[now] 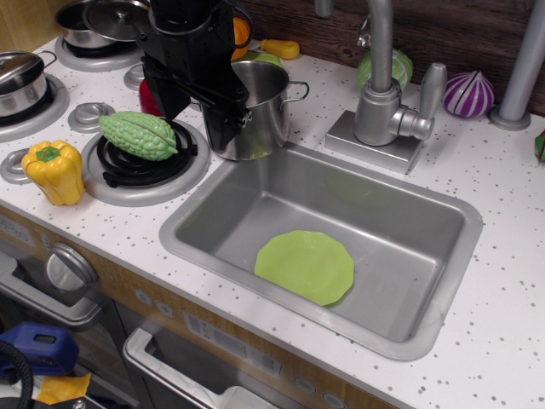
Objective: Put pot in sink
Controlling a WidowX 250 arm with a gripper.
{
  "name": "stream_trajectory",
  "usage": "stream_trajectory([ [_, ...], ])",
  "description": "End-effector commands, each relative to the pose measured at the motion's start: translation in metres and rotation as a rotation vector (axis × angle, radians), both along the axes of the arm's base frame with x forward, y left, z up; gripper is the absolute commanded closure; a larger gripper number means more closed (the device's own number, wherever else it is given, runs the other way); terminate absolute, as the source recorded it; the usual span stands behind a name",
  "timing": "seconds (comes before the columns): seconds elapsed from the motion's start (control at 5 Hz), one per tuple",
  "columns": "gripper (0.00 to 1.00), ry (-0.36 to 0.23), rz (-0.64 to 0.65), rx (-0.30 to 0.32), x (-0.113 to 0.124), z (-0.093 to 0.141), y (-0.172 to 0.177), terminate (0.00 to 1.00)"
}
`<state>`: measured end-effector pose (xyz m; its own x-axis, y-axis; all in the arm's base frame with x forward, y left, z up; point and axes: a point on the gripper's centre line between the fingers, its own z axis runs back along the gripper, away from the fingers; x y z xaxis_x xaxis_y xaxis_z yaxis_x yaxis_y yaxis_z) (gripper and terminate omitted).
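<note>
The pot (266,109) is a tall shiny steel stockpot with loop side handles and no lid. It stands upright on the white speckled counter, just beyond the far left corner of the sink (443,281). My black gripper (197,115) hangs at the pot's left side with its fingers spread apart. The right finger (226,128) is against or just in front of the pot's left wall, and the left finger (165,96) is over the counter. Nothing is held between the fingers. A flat green plate (305,266) lies on the sink floor.
A green bumpy gourd (138,134) lies on the near burner (145,166), with a yellow pepper (54,170) to its left. Lidded steel pots (19,81) (100,21) sit on the back burners. The faucet (383,102) stands behind the sink, with a purple onion (467,93) on the right.
</note>
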<state>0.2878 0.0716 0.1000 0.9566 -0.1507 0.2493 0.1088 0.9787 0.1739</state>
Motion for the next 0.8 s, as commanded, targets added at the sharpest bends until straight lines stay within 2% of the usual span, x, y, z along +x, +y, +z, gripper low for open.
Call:
stream_trajectory([
  [0.0, 0.00, 0.000, 0.000, 0.000, 0.000, 0.000, 0.000, 0.00],
  [0.2, 0.00, -0.048, -0.146, 0.054, 0.021, 0.008, 0.012, 0.00],
  [0.4, 0.00, -0.108, -0.257, 0.131, 0.053, 0.011, 0.016, 0.00],
  [0.6, 0.00, -0.175, -0.316, 0.148, 0.074, 0.004, 0.019, 0.00],
])
